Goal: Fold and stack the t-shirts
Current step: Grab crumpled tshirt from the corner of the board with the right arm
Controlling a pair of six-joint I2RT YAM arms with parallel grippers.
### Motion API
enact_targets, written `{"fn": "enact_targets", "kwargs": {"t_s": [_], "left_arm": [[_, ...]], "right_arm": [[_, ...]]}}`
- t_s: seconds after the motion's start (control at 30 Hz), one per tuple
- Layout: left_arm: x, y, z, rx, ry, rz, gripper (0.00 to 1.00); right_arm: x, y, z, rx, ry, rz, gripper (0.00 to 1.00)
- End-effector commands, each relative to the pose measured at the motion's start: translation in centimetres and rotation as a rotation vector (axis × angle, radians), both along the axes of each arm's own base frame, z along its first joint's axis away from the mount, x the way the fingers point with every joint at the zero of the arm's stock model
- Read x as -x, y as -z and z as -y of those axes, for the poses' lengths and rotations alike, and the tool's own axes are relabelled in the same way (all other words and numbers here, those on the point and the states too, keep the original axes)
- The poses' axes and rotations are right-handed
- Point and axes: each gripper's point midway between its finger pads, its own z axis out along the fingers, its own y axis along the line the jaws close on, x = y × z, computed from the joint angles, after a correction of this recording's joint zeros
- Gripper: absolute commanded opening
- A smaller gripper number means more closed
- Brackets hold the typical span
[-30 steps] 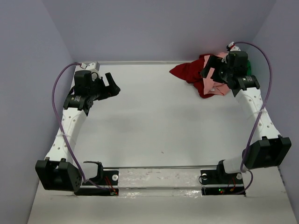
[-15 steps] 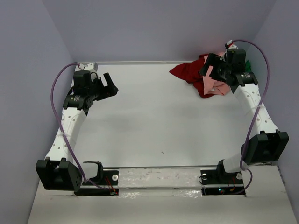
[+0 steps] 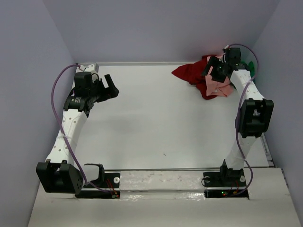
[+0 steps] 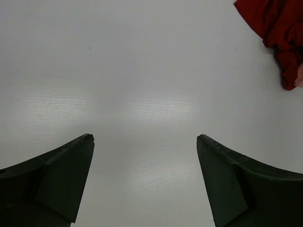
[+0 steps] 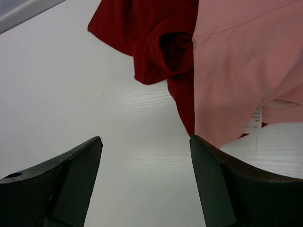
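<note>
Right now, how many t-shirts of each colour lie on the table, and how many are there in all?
dark red t-shirt: 1
salmon pink t-shirt: 1
green t-shirt: 1 (only a small part shows)
Total: 3

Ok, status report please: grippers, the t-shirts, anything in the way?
Left gripper open over table; right gripper open by the shirts. Dark red shirt, salmon pink shirt crumpled together, unfolded; green shirt barely showing. Nothing blocking.
</note>
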Motion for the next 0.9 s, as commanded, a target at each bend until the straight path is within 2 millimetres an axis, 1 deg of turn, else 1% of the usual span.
{"fn": "enact_targets", "kwargs": {"t_s": [0.0,0.03,0.07,0.13,0.17,0.2,0.23,0.27,0.3,0.33,0.37,0.4,0.43,0.47,0.53,0.57,0.6,0.67,0.7,0.87], "left_arm": [[0.8,-0.7,-0.1,-0.028,0.006,0.035,0.99],[0.9,-0.6,-0.1,-0.035,0.002,0.034,0.99],[0.9,-0.6,0.0,-0.039,0.004,0.033,0.99],[1.0,-0.7,0.1,-0.049,0.001,0.03,0.99],[1.1,-0.6,0.0,-0.061,-0.006,0.029,0.99],[1.2,-0.5,0.3,-0.068,0.0,0.026,0.99],[1.2,-0.4,0.4,-0.077,0.0,0.027,0.99],[1.3,-0.2,0.3,-0.09,-0.009,0.023,0.99],[1.5,-0.2,0.8,-0.1,0.001,0.022,0.99],[1.6,-0.1,0.9,-0.108,-0.001,0.02,0.99],[1.6,-0.1,0.9,-0.127,-0.012,0.023,0.99],[1.8,-0.1,1.5,-0.135,0.002,0.024,0.99],[1.9,-0.1,1.8,-0.14,0.009,0.024,0.99],[1.9,-0.1,1.7,-0.159,-0.007,0.028,0.99],[2.2,-0.3,2.5,-0.167,0.015,0.032,0.99],[2.2,-0.4,2.6,-0.171,0.012,0.035,0.99],[2.2,-0.5,2.7,-0.173,0.014,0.038,0.99],[2.3,-0.6,3.1,-0.174,0.024,0.044,0.99],[2.2,-0.6,3.2,-0.173,0.026,0.044,0.99],[2.1,-0.3,3.1,-0.182,0.018,0.035,0.99]], "right_arm": [[-3.5,-2.0,0.0,-0.031,-0.029,0.081,0.79],[-4.3,-2.6,-0.1,-0.035,-0.031,0.098,0.79],[-5.0,-1.2,-0.1,-0.035,-0.034,0.077,0.79],[-5.9,-0.7,-0.1,-0.038,-0.037,0.076,0.76],[-6.5,-1.3,-0.3,-0.047,-0.049,0.096,0.73],[-6.9,-1.1,-0.5,-0.05,-0.059,0.095,0.72],[-7.3,0.2,-0.5,-0.055,-0.063,0.074,0.72],[-7.7,-0.1,-0.7,-0.061,-0.069,0.079,0.72],[-8.0,0.2,-0.7,-0.059,-0.074,0.078,0.71],[-8.2,0.6,-0.7,-0.059,-0.072,0.072,0.72],[-8.4,1.5,-0.7,-0.06,-0.076,0.059,0.72],[-8.6,1.5,-0.7,-0.055,-0.082,0.064,0.71],[-8.7,1.8,-0.6,-0.053,-0.08,0.06,0.7],[-8.8,2.1,-0.6,-0.052,-0.08,0.055,0.7],[-8.9,2.8,-0.6,-0.051,-0.08,0.047,0.7],[-9.0,3.0,-0.6,-0.052,-0.083,0.044,0.7],[-9.1,3.6,-0.6,-0.053,-0.085,0.035,0.7],[-9.2,3.9,-0.7,-0.055,-0.087,0.032,0.7],[-9.3,4.4,-0.7,-0.057,-0.088,0.025,0.7],[-9.9,5.0,-1.0,-0.074,-0.094,0.021,0.69]]}}
